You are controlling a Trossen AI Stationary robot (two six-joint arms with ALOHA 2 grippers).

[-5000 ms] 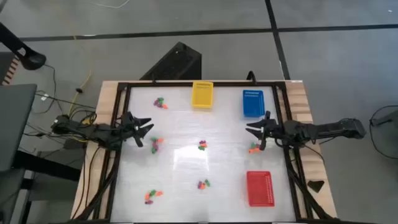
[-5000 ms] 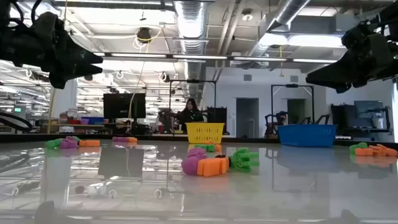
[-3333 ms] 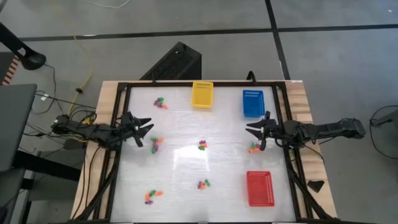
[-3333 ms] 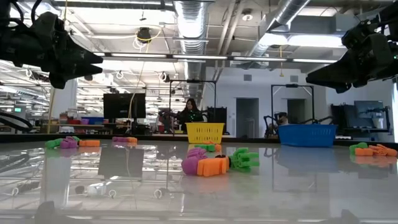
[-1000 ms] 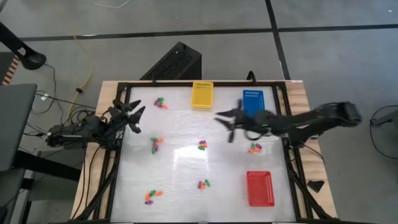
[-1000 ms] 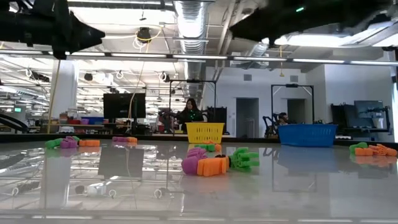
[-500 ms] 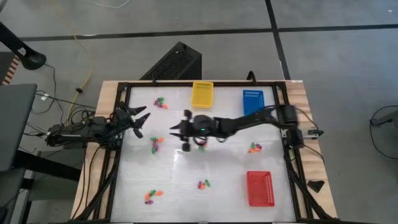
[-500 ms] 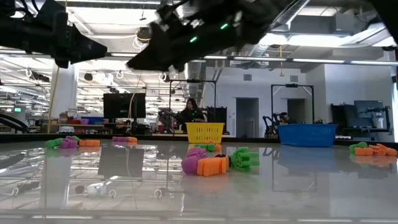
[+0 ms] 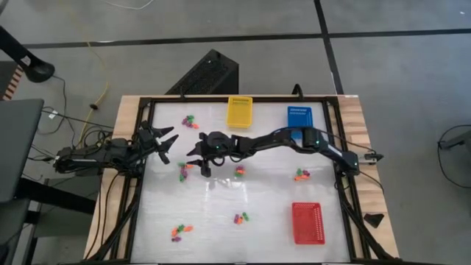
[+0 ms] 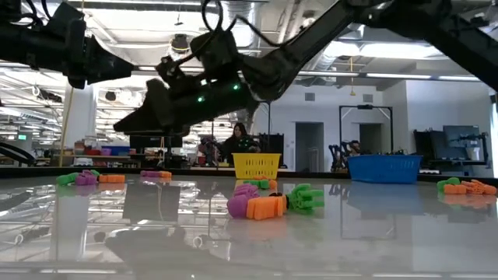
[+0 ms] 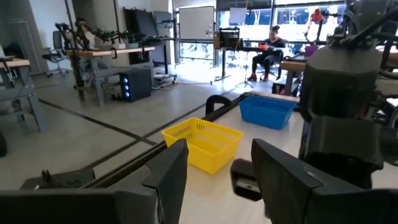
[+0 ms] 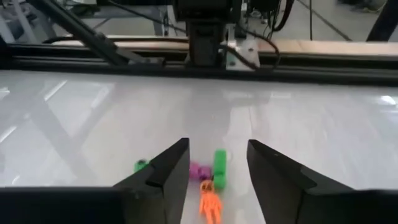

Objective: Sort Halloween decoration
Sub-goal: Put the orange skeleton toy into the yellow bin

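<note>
Halloween trinkets [image 9: 184, 170] are scattered in small clusters across the tabletop [image 9: 265, 199], none in the yellow basket [image 9: 239, 112], blue basket [image 9: 297, 120] or red basket [image 9: 307, 221]. Right claw [image 9: 196, 159] is stretched across above the left-centre cluster [image 12: 210, 179], fingers apart, empty. Left claw [image 9: 166, 143] is parked at the left edge, fingers apart.

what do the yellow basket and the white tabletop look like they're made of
Yellow basket: likely molded plastic, going by its uniform bright colour and perforated mesh walls with a thicker rim. Tabletop: a smooth, glossy white sheet, perhaps acrylic or laminate; it mirrors the trinkets and ceiling lights.
</note>
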